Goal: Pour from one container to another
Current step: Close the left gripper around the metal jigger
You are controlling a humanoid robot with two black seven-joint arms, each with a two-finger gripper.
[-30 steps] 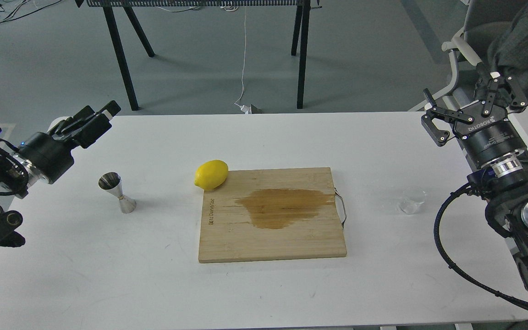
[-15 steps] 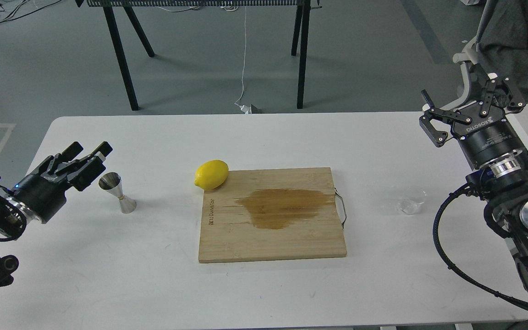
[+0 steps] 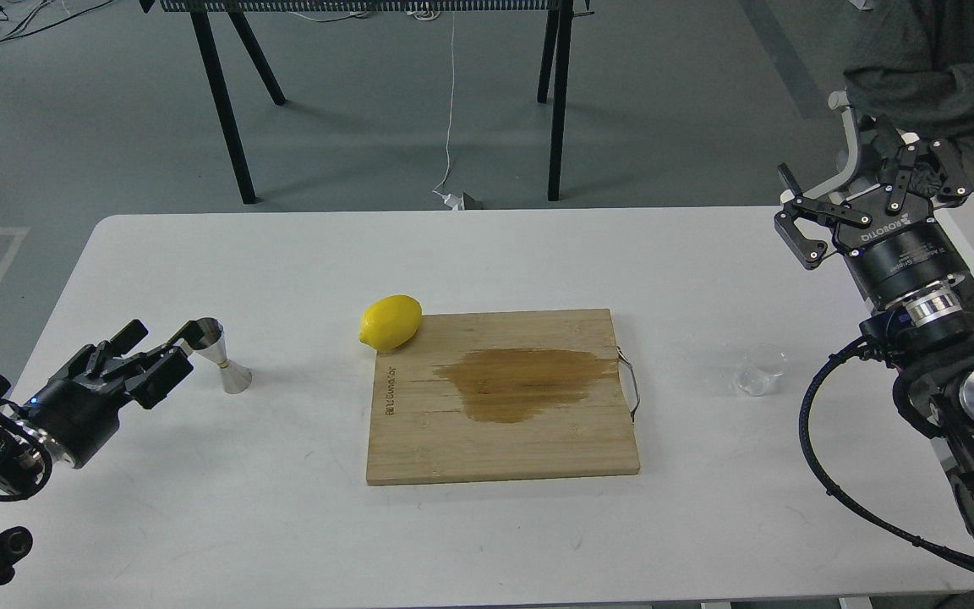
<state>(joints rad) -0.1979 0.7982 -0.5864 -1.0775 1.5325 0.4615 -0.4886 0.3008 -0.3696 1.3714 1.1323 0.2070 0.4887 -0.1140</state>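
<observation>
The shiny steel jigger [image 3: 218,356] stands upright on the white table [image 3: 487,541], left of the board. My left gripper [image 3: 159,340] is open and low, just left of the jigger, with one fingertip overlapping its rim in view; nothing is held. The small clear cup [image 3: 759,370] stands on the table to the right of the board. My right gripper [image 3: 863,182] is open, well above and behind the cup, holding nothing.
A wooden cutting board [image 3: 504,397] with a dark wet stain lies mid-table, a wire handle at its right edge. A yellow lemon [image 3: 390,322] rests at its far left corner. Black table legs and a seated person are beyond the far edge.
My left arm has dropped and swung toward me, bringing its open gripper down beside the jigger. The right gripper has barely moved. Jigger, cup and lemon have stayed put.
</observation>
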